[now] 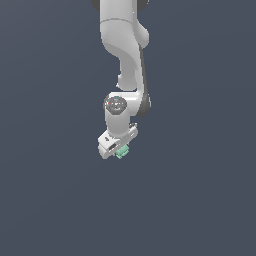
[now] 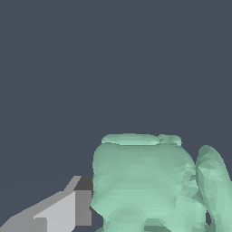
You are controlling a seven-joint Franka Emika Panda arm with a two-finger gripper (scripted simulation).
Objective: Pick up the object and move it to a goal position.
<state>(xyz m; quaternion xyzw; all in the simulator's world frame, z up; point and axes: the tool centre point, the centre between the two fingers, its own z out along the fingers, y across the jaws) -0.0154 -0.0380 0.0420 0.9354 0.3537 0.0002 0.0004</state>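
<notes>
The object (image 1: 123, 151) is a tiny mint-green lumpy block sitting at the tip of the white gripper (image 1: 120, 148), which hangs from the arm in the middle of the exterior view. In the wrist view the object (image 2: 145, 181) looms large and close. One grey finger (image 2: 68, 210) presses against its side, and the other finger is hidden behind the block. The gripper is shut on the object.
A plain dark grey ground (image 1: 200, 200) fills both views. No other thing or marker shows.
</notes>
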